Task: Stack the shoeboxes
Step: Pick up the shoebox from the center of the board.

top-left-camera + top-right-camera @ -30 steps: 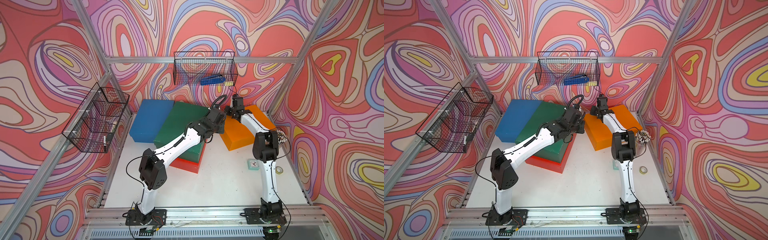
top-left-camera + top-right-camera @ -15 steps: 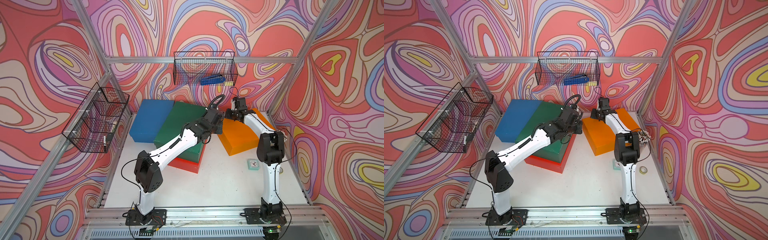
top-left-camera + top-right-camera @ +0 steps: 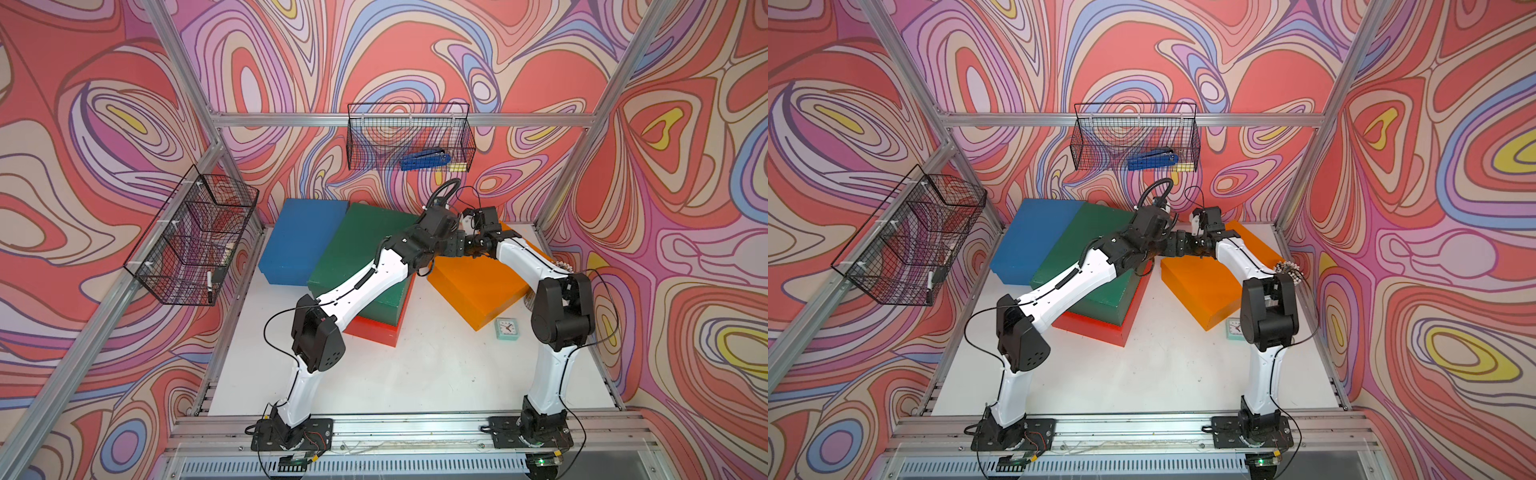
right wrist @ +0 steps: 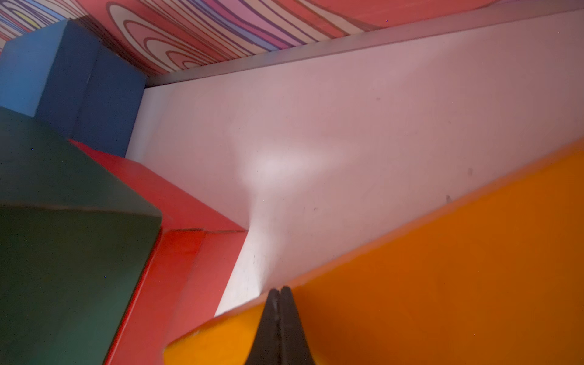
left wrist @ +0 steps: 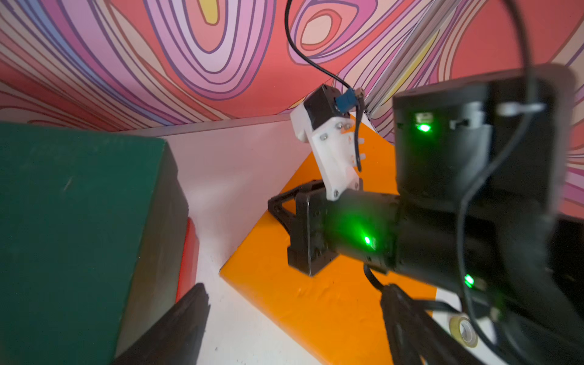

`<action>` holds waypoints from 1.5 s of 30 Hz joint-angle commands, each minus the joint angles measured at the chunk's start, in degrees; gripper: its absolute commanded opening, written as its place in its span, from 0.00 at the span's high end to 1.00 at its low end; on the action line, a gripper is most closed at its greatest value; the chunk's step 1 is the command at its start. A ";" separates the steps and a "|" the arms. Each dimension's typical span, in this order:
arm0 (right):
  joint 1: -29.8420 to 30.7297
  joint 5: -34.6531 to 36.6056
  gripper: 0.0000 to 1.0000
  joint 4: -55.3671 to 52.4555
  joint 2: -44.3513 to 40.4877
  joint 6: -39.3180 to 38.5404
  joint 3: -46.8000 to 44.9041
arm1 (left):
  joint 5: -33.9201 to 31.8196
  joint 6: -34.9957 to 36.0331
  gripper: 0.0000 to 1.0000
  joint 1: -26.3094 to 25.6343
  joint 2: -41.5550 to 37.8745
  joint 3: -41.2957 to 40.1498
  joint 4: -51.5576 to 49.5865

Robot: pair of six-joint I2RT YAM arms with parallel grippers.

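Note:
In both top views a dark green shoebox (image 3: 361, 245) lies askew on a red one (image 3: 376, 332), with a blue shoebox (image 3: 301, 241) beside them at the back left. An orange shoebox (image 3: 473, 286) lies on the table at the right. My left gripper (image 3: 457, 247) hangs open over its far left corner, fingers wide apart well above the lid, nothing held. My right gripper (image 4: 279, 289) is shut and empty, its tips at the orange lid's edge (image 4: 442, 284), facing the left gripper.
A black wire basket (image 3: 409, 141) with a blue stapler (image 3: 426, 160) hangs on the back wall, another basket (image 3: 191, 237) on the left wall. A small mint clock (image 3: 507, 328) stands by the orange box's near corner. A tape roll (image 5: 463, 330) lies by the right wall.
My left gripper's jaws have sprung wide open. The orange shoebox has shifted and turned a little on the table. The right gripper stays shut at its lid.

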 commanded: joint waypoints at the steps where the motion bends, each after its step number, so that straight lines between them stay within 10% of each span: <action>1: 0.13 1.22 1.00 -3.36 -9.02 2.63 -2.28 | 0.57 1.19 0.08 0.71 4.42 4.76 -4.54; 6: -0.03 10.92 1.00 -10.66 -20.42 6.52 -9.38 | 3.44 0.85 0.00 1.40 8.59 8.68 -3.84; 10: -0.95 13.80 0.38 -13.56 -26.77 8.08 -16.50 | 5.15 2.61 0.00 1.71 11.63 11.91 -4.03; 15: -3.62 16.92 0.17 -13.43 -33.27 9.43 -24.39 | 5.07 3.16 0.00 2.20 12.57 10.83 -2.95; 45: -12.97 9.45 0.13 -7.17 -29.97 12.39 -30.86 | 17.26 0.55 0.07 4.89 4.58 6.38 5.84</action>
